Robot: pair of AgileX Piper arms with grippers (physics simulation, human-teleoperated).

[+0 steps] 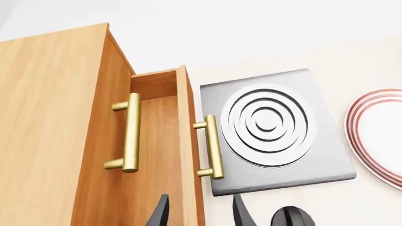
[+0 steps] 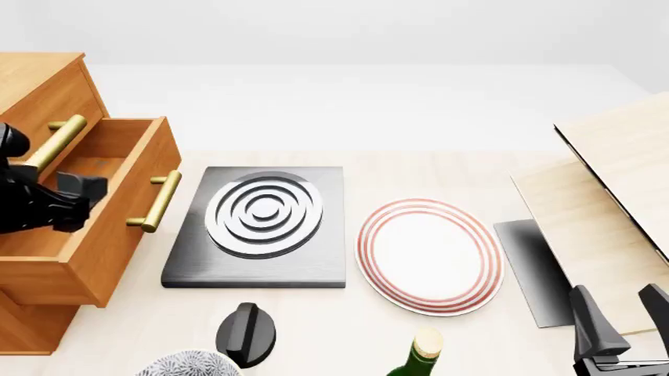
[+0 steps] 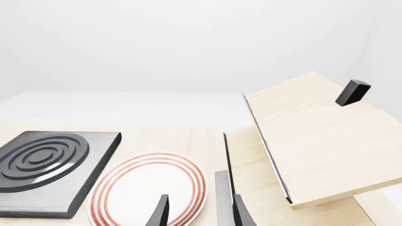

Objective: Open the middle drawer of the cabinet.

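The cabinet [image 2: 37,86] is an orange-brown wooden chest at the table's left edge. Its middle drawer [image 2: 115,235] is pulled out towards the right, and its brass bar handle [image 2: 157,200] faces the grey board. The top drawer front with its own handle [image 2: 55,141] stays in. My left gripper [image 2: 84,192] hangs over the pulled-out drawer box, open and empty. In the left wrist view its fingertips [image 1: 160,212] stand apart on either side of the drawer front's edge, short of the handle [image 1: 213,146]. My right gripper [image 2: 616,317] is open low at the front right.
A grey board with white concentric rings [image 2: 262,227] lies next to the drawer. A red-rimmed plate [image 2: 428,254] is to its right. A pale wood board structure [image 2: 616,180] fills the right side. A black knob [image 2: 246,333], a bottle top [image 2: 424,348] and a bowl rim [image 2: 188,364] line the front edge.
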